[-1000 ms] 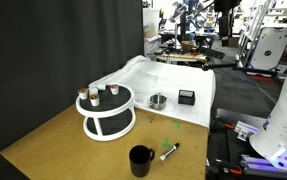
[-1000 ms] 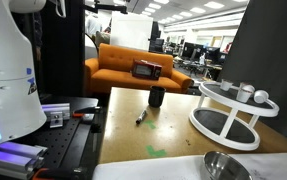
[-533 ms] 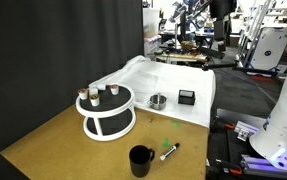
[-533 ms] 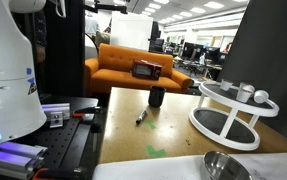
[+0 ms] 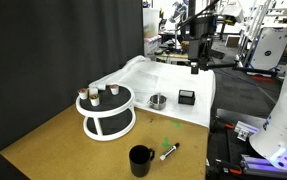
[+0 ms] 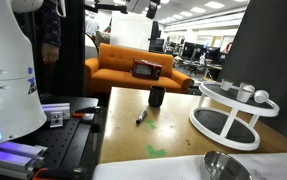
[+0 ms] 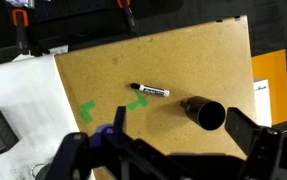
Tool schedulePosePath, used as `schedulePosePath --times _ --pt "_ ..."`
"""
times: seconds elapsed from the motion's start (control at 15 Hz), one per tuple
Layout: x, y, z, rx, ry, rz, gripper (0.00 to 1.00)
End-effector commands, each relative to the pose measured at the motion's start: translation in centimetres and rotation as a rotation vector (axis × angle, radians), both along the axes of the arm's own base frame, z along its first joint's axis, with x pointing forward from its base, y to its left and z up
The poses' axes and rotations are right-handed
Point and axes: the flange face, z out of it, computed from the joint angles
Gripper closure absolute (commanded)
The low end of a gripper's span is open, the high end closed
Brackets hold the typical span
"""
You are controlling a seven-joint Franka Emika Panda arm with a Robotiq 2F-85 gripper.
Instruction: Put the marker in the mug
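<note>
The marker [image 5: 169, 152] lies flat on the wooden table just beside the black mug [image 5: 140, 160], near the front edge. Both also show in an exterior view, the marker [image 6: 141, 116] in front of the mug [image 6: 156, 97]. In the wrist view the marker [image 7: 149, 90] lies up and to the left of the mug [image 7: 205, 112], which stands upright with a dark inside. My gripper [image 7: 180, 125] is open and empty, high above them. In an exterior view it hangs far up over the back of the table [image 5: 195, 66].
A white two-tier round rack [image 5: 107, 112] with small cups stands on the table's left. A silver tin [image 5: 158, 100] and a small black box [image 5: 186, 97] sit on a white cloth behind. Green tape marks [image 7: 88, 110] lie near the marker.
The arm has come down and toward the table from the top of the exterior view. The marker and mug have not moved.
</note>
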Motion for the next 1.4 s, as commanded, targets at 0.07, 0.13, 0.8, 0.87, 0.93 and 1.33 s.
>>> schedulePosePath --times 0.07,0.13,0.8,0.87,0.93,1.33 --pt "2.0 4.5 -5.2 -0.023 -0.038 -0.069 0.00" --pt "2.5 4.9 -6.8 -0.023 -0.016 -0.147 0.00" --pt "6.2 5.2 -15.6 0.017 0.090 -0.656 0.00" --pt "6.1 5.1 -16.3 0.011 0.116 -0.707 0.00" --pt "5.9 4.9 -17.1 0.009 0.147 -0.756 0.00" --pt "4.0 3.1 -22.1 0.027 0.295 -1.064 0.00"
